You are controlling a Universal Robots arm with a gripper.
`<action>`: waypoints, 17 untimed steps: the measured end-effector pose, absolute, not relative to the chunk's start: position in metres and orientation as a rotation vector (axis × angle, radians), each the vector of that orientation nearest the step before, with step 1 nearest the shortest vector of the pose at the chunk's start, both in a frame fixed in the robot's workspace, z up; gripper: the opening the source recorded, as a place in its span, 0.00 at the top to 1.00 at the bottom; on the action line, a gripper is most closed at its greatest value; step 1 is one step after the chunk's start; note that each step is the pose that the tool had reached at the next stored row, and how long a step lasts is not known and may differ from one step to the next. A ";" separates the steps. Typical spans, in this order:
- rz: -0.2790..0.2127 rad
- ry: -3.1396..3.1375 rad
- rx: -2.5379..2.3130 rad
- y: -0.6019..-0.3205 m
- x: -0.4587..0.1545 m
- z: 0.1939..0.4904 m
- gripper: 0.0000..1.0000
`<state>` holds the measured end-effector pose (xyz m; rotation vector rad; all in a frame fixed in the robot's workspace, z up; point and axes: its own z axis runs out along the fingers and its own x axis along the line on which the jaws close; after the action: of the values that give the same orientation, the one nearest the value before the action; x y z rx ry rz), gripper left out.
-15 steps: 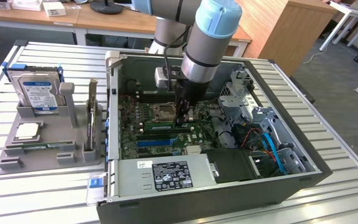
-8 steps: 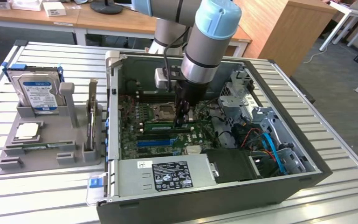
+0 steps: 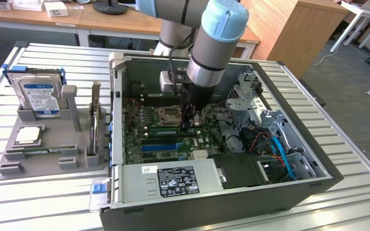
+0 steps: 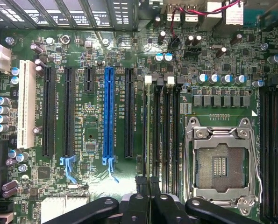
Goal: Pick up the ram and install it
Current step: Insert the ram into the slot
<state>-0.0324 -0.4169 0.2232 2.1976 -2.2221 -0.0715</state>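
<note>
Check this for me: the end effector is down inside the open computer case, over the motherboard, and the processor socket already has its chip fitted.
One thing is wrong. The end effector is down inside the open computer case, over the motherboard, but the processor socket is empty: the wrist view shows its bare contacts.

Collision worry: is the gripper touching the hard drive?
Apart. Exterior view: gripper inside the computer case, hard drive standing in the tray outside it.

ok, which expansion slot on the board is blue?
The long slot with the blue body, between the short black slot and a full-length black slot. The rest are black, bar one white slot.
</note>
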 end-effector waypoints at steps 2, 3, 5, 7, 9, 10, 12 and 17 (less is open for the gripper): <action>-0.072 -2.222 2.198 -0.417 -0.032 0.223 0.87; -0.071 -2.222 2.198 -0.417 -0.032 0.223 0.87; -0.072 -2.222 2.198 -0.417 -0.032 0.223 0.75; -0.072 -2.222 2.198 -0.417 -0.032 0.223 0.75; -0.072 -2.222 2.198 -0.417 -0.032 0.223 0.69; -0.072 -2.222 2.198 -0.417 -0.032 0.223 0.69; -0.072 -2.222 2.198 -0.417 -0.032 0.223 0.69; -0.072 -2.222 2.198 -0.417 -0.032 0.234 0.69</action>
<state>-0.0324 -0.4169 0.2344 2.1976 -2.2222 -0.0716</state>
